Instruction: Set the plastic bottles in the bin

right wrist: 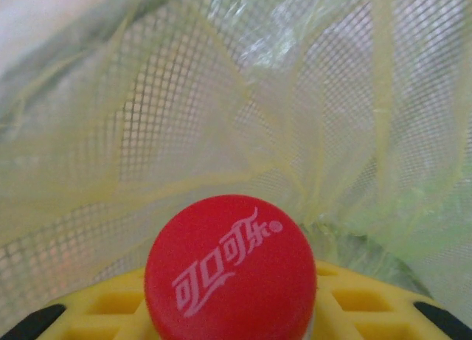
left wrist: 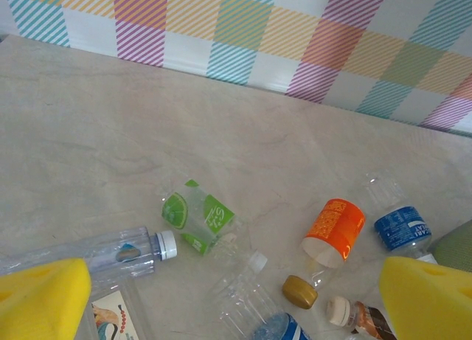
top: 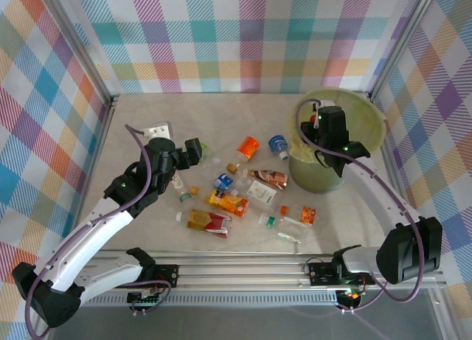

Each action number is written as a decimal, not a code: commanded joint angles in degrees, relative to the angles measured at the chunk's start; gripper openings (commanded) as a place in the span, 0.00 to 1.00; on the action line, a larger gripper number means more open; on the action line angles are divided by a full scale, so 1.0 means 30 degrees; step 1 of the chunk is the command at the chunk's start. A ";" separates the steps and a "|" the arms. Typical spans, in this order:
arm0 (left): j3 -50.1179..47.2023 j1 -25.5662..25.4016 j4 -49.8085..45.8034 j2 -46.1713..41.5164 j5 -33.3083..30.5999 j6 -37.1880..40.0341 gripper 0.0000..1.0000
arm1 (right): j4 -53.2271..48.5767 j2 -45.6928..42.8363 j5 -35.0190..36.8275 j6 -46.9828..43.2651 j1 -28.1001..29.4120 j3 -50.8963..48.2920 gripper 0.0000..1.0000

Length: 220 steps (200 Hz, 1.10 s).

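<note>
Nearest to the arm bases, the plastic bottles [top: 209, 222] lie scattered on the table [top: 221, 111], to the left of the bin [top: 313, 176]. Above their left edge hangs the left gripper [top: 195, 154], its yellow fingers [left wrist: 44, 299] spread wide and holding nothing. Farther right, the right gripper [top: 330, 127] hangs over the bin's mouth. A red-capped bottle [right wrist: 230, 270] sits against its yellow pad [right wrist: 354, 303], in front of the bag liner [right wrist: 221, 96], but I cannot tell if the jaws grip it.

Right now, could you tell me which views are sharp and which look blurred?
Top external: evenly lit and sharp, soft shadows under the bottles. Left wrist: table and bottles crisp, the yellow fingers in the lower corners blurred. Right wrist: red cap readable, bag behind it softer.
</note>
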 commanded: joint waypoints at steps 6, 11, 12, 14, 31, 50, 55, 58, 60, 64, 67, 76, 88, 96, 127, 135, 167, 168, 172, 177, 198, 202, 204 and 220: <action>0.0316 0.0217 -0.0093 0.0151 -0.0327 -0.0269 1.00 | 0.2391 -0.0871 -0.1182 -0.0694 -0.0065 -0.1160 0.41; 0.0312 0.0220 -0.0057 0.0164 -0.0358 -0.0279 1.00 | 0.2609 -0.0974 -0.1246 -0.0749 -0.0071 -0.1344 0.42; 0.0318 0.0220 -0.0055 0.0163 -0.0359 -0.0270 1.00 | 0.2655 -0.0998 -0.1256 -0.0778 -0.0066 -0.1381 0.42; 0.0301 0.0220 -0.0054 0.0183 -0.0359 -0.0271 1.00 | 0.2712 -0.1031 -0.1278 -0.0815 -0.0076 -0.1460 0.42; 0.0339 0.0250 -0.0002 0.0320 -0.0296 -0.0313 1.00 | 0.3059 -0.1277 -0.1338 -0.0947 -0.0123 -0.1892 0.45; 0.0404 0.0250 0.0032 0.0438 -0.0213 -0.0349 1.00 | 0.2967 -0.1289 -0.1390 -0.1010 -0.0206 -0.2003 0.51; 0.0386 0.0277 0.0035 0.0481 -0.0209 -0.0339 1.00 | 0.2915 -0.1286 -0.1383 -0.1041 -0.0200 -0.2004 0.54; 0.0428 0.0275 0.0049 0.0505 -0.0165 -0.0349 1.00 | 0.2894 -0.1286 -0.1360 -0.1042 -0.0217 -0.1978 0.55; 0.0416 0.0278 0.0053 0.0496 -0.0179 -0.0335 1.00 | 0.2874 -0.1286 -0.1340 -0.1064 -0.0210 -0.1975 0.56; 0.0435 0.0279 0.0060 0.0524 -0.0143 -0.0342 1.00 | 0.2847 -0.1286 -0.1330 -0.1071 -0.0222 -0.1952 0.58; 0.0441 0.0294 0.0063 0.0540 -0.0153 -0.0349 1.00 | 0.2800 -0.1286 -0.1310 -0.1072 -0.0231 -0.1946 0.59; 0.0465 0.0283 0.0078 0.0542 -0.0114 -0.0366 1.00 | 0.2655 -0.1286 -0.1240 -0.1105 -0.0262 -0.1861 0.64; 0.0476 0.0281 0.0052 0.0552 -0.0092 -0.0374 1.00 | 0.2540 -0.1342 -0.1236 -0.1197 -0.0296 -0.1777 0.67; 0.0501 0.0277 0.0050 0.0527 -0.0066 -0.0412 1.00 | 0.2503 -0.1391 -0.1249 -0.1247 -0.0324 -0.1726 0.69; 0.0539 0.0279 0.0037 0.0498 -0.0064 -0.0409 1.00 | 0.2013 -0.1633 -0.1249 -0.1425 -0.0354 -0.1230 0.71; 0.0553 0.0279 0.0039 0.0504 -0.0064 -0.0409 1.00 | 0.1762 -0.1722 -0.1265 -0.1507 -0.0361 -0.0953 0.71; 0.0560 0.0279 -0.0042 0.0483 -0.0063 -0.0408 1.00 | 0.0260 -0.2247 -0.1352 -0.1680 -0.0358 0.0569 0.76; 0.0560 0.0279 -0.0033 0.0483 -0.0065 -0.0408 1.00 | 0.0206 -0.2264 -0.1353 -0.1683 -0.0356 0.0616 0.76; 0.0574 0.0294 -0.0041 0.0491 -0.0066 -0.0394 1.00 | 0.0026 -0.2367 -0.1366 -0.1692 -0.0361 0.0821 0.77; 0.0560 0.0305 -0.0025 0.0512 -0.0048 -0.0425 1.00 | -0.0283 -0.2481 -0.1382 -0.1702 -0.0363 0.1089 0.78; 0.0564 0.0309 -0.0026 0.0541 -0.0029 -0.0463 1.00 | -0.1689 -0.2962 -0.1703 -0.1659 -0.0354 0.2311 0.82; 0.0578 0.0316 -0.0024 0.0556 -0.0027 -0.0465 1.00 | -0.1953 -0.3066 -0.1767 -0.1658 -0.0364 0.2543 0.83; 0.0564 0.0318 -0.0031 0.0567 -0.0020 -0.0481 1.00 | -0.2073 -0.3100 -0.1801 -0.1658 -0.0364 0.2663 0.83; 0.0541 0.0324 -0.0058 0.0610 -0.0048 -0.0545 1.00 | -0.3216 -0.3414 -0.1964 -0.1520 -0.0368 0.3584 0.87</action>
